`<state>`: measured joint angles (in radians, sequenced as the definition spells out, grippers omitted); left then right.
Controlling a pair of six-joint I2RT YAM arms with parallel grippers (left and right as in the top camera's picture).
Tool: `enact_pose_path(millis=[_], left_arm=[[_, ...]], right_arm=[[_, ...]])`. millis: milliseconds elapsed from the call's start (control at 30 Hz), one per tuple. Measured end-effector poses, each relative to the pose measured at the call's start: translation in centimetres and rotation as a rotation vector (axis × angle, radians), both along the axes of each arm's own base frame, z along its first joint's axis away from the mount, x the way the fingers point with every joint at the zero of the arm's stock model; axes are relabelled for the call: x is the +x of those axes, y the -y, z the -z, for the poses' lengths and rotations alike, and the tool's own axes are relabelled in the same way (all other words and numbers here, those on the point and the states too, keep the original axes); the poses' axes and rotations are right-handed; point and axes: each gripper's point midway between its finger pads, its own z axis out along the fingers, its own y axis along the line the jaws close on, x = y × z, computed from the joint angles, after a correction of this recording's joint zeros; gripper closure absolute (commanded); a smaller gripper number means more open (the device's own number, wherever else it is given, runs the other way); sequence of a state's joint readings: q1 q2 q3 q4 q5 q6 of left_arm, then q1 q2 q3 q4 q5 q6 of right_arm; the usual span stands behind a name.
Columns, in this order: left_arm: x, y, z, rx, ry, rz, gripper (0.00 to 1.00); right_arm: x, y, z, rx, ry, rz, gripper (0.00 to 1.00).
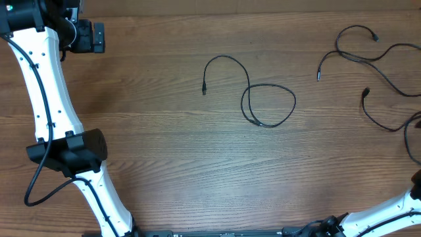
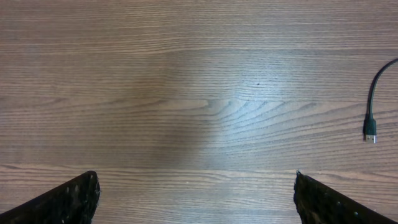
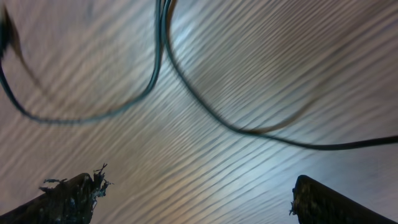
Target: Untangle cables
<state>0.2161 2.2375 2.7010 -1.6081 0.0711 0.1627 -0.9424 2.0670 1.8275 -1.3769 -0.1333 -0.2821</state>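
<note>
One black cable [image 1: 268, 105] lies mid-table, curled into a loop, with its plug end [image 1: 204, 89] to the left. Several more thin black cables [image 1: 368, 56] sprawl at the far right, and one strand [image 1: 378, 122] runs toward the right edge. My left gripper [image 2: 195, 176] is open over bare wood at the far left, and a cable plug [image 2: 370, 134] shows at the right edge of its view. My right gripper [image 3: 196, 180] is open just above the table. Blurred cable strands [image 3: 249, 132] curve ahead of it and none lies between its fingers.
The left arm [image 1: 46, 99] runs along the table's left side, with its own thicker black wire [image 1: 39, 181] hanging beside it. The right arm [image 1: 388, 214] enters at the bottom right corner. Wooden tabletop [image 1: 164, 158] lies between the arms.
</note>
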Motion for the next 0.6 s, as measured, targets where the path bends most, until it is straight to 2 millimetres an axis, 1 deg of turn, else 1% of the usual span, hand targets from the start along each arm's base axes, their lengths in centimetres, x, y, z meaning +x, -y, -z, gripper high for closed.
enact_pose_path(millis=[100, 200, 300, 400, 500, 600], left_arm=[[0.0, 0.0, 0.0, 0.000, 0.000, 0.000, 0.01], [0.0, 0.0, 0.0, 0.000, 0.000, 0.000, 0.00], [0.0, 0.0, 0.0, 0.000, 0.000, 0.000, 0.01], [0.0, 0.0, 0.0, 0.000, 0.000, 0.000, 0.00], [0.0, 0.0, 0.0, 0.000, 0.000, 0.000, 0.00], [0.0, 0.0, 0.0, 0.000, 0.000, 0.000, 0.00]], right_arm=[[-0.5, -1.5, 0.9, 0.061, -0.015, -0.023, 0.00], [-0.6, -2.5, 0.9, 0.089, -0.031, -0.049, 0.00], [-0.6, -3.3, 1.1, 0.087, -0.069, -0.078, 0.00], [-0.7, -3.8, 1.9, 0.062, -0.132, -0.108, 0.00], [-0.9, -4.0, 3.5, 0.030, -0.173, -0.125, 0.00], [-1.2, -3.5, 5.3, -0.003, -0.183, -0.122, 0.00]])
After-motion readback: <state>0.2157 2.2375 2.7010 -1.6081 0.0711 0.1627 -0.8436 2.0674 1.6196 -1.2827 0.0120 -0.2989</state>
